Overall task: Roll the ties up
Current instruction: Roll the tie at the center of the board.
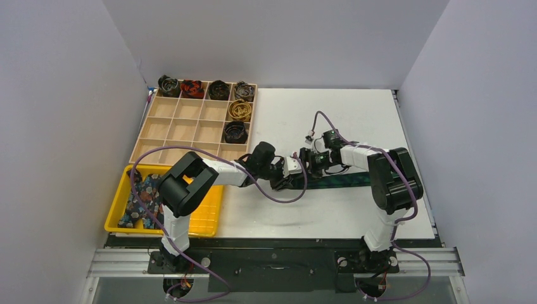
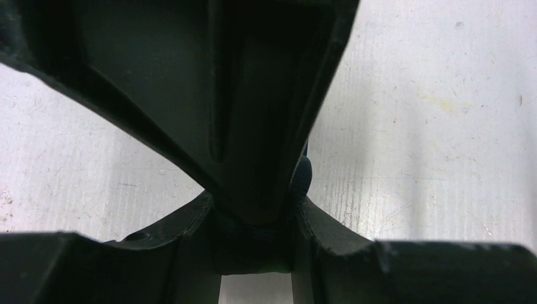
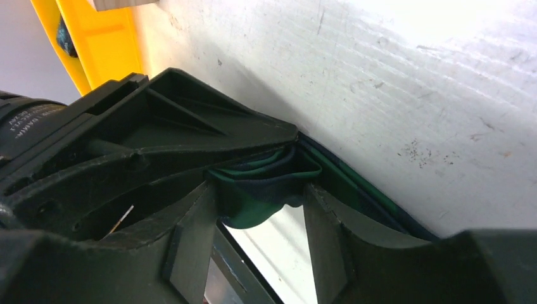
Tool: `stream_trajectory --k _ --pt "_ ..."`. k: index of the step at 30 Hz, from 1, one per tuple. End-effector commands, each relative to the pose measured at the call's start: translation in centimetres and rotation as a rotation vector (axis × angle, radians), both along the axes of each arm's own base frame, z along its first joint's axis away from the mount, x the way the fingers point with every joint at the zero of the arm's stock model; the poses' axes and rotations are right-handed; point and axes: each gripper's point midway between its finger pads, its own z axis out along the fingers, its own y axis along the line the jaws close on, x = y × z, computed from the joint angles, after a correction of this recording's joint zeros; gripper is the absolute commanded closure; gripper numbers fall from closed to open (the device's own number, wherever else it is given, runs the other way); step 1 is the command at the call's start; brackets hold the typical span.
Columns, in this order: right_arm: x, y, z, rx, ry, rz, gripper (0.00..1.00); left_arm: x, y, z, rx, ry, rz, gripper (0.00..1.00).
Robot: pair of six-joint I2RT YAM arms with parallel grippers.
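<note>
A dark green-navy plaid tie [image 1: 342, 182] lies flat across the middle of the white table [image 1: 329, 120]. Its left end is bunched between both grippers. My left gripper [image 1: 283, 177] is shut on that end; dark fabric [image 2: 253, 247] fills the gap between its fingers [image 2: 171, 234]. My right gripper [image 1: 303, 166] meets it tip to tip from the right. It is opening around a folded wad of the tie [image 3: 253, 202]. The rest of the tie runs away along the table [image 3: 358, 190]. Several rolled ties [image 1: 219, 90] sit in a wooden divider tray [image 1: 183, 130].
The divider tray stands at the back left, with rolls in its far row and right column [image 1: 235, 132]. A yellow bin [image 1: 206, 215] at the front left holds floral-print ties [image 1: 142, 196]; its corner shows in the right wrist view [image 3: 101, 44]. Grey walls enclose the table.
</note>
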Motion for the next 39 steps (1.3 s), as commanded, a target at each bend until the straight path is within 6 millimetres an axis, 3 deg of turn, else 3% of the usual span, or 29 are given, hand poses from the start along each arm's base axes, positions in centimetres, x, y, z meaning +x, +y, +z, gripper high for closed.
stream_trajectory --k 1,6,7,10,12,13,15,20,25,28,29,33,36,39 --pt "-0.5 0.5 0.6 0.014 -0.01 -0.051 0.53 -2.6 5.6 -7.5 0.287 0.137 0.071 0.86" --pt "0.8 0.6 -0.2 0.012 -0.037 -0.145 0.67 -2.4 5.5 -7.6 0.285 0.141 0.082 0.86" --pt "0.9 0.6 -0.5 0.012 -0.039 -0.166 0.75 -2.5 5.4 -7.7 0.283 0.144 0.082 0.86" --pt "0.6 0.3 -1.0 -0.001 -0.033 -0.192 0.78 -2.5 5.4 -7.7 0.284 0.148 0.087 0.86" --pt "0.1 -0.1 -1.3 -0.015 -0.023 -0.202 0.75 -2.5 5.5 -7.8 0.286 0.153 0.093 0.86" --pt "-0.2 -0.2 -1.5 -0.021 -0.013 -0.206 0.64 -2.5 5.4 -7.8 0.287 0.154 0.093 0.86" --pt "-0.6 -0.5 -1.2 -0.026 -0.016 -0.215 0.54 -2.5 5.5 -7.8 0.288 0.154 0.098 0.87" --pt "-1.1 -0.8 0.1 -0.002 -0.043 -0.246 0.56 -2.6 5.6 -7.9 0.29 0.159 0.102 0.86" --pt "-0.3 -0.4 -0.9 -0.012 -0.068 -0.231 0.75 -2.6 5.5 -8.0 0.287 0.16 0.101 0.86" --pt "-0.4 -0.8 -1.9 -0.054 -0.056 -0.195 0.98 -2.7 5.4 -7.9 0.286 0.162 0.1 0.86" --pt "-0.6 -1.1 -2.5 -0.072 -0.048 -0.187 1.0 -2.7 5.5 -7.9 0.284 0.165 0.1 0.85" --pt "-1.2 -3.6 -4.1 -0.174 -0.02 -0.181 1.0 -2.7 5.0 -7.4 0.243 0.167 0.095 0.72" --pt "-2.0 -5.1 -5.1 -0.231 0.011 -0.164 1.0 -2.4 4.4 -6.8 0.193 0.161 0.082 0.52" --pt "-2.2 -6.3 -5.7 -0.273 0.033 -0.169 1.0 -2.2 3.5 -5.1 0.105 0.139 0.033 0.39"
